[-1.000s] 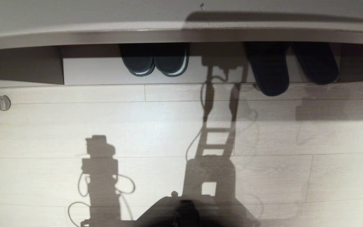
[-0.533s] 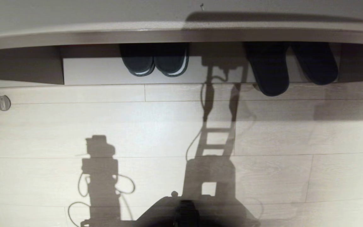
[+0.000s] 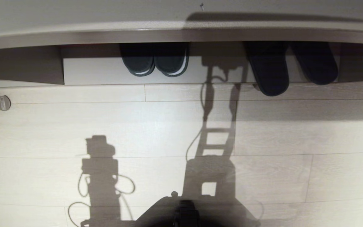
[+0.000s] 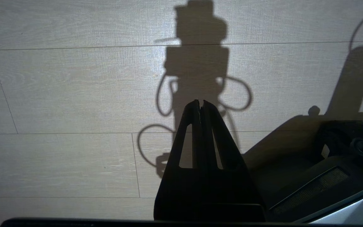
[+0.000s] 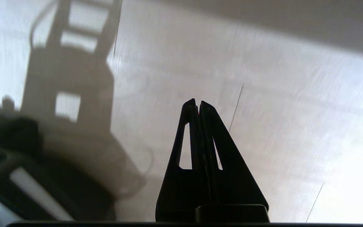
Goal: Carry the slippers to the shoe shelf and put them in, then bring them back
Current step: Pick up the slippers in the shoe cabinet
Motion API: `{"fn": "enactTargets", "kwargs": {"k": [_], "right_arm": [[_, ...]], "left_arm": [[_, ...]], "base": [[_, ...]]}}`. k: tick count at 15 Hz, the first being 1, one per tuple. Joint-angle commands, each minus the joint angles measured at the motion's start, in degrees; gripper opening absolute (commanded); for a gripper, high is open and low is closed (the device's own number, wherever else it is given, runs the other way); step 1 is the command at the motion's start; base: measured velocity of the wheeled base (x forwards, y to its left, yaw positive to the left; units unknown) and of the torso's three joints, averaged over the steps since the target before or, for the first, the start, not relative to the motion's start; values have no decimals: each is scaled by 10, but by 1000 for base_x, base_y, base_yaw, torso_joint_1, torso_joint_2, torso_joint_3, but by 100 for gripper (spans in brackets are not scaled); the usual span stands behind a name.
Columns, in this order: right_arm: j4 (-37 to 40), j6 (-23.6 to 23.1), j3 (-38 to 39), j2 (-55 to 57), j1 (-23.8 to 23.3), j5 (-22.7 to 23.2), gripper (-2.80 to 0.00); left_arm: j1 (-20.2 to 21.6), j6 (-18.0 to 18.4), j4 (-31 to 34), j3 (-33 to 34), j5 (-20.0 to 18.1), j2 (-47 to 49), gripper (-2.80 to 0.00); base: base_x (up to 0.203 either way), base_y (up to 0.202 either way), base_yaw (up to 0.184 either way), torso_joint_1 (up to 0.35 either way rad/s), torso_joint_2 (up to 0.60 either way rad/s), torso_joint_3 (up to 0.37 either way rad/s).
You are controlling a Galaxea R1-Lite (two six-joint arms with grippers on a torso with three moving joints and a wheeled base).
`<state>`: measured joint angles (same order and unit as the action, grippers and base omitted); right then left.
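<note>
Slippers [image 3: 290, 67] in shoe shelf [image 3: 106, 71]; one heel overhanging floor [image 3: 137, 126].

The right pincer [image 5: 198, 102] hangs over the pale plank floor [image 5: 279, 126], its two dark fingers pressed together and holding nothing. The robot's base [image 5: 27, 176] and its shadow [image 5: 71, 78] lie beside it.

The shoe shelf [image 3: 106, 71] holds 2 slippers [image 3: 290, 67] and 2 darker slippers [image 3: 154, 61].
</note>
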<state>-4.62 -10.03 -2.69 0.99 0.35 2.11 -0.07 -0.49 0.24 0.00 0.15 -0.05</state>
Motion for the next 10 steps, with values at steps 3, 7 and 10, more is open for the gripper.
{"fn": "enactTargets", "kwargs": {"k": [3,7,10], "right_arm": [[21,6,27,-11,-1,1,-280],[50,43,27,-11,-1,-3,-280],[50,44,27,-11,-1,-3,-280]], "left_arm": [[0,0,0,0,0,0,-280],[1,2,0,0,0,0,-280],[0,-3,0,0,1,0,-280]], "base": [[0,0,0,0,0,0],[0,0,0,0,0,0],[0,0,0,0,0,0]]}}
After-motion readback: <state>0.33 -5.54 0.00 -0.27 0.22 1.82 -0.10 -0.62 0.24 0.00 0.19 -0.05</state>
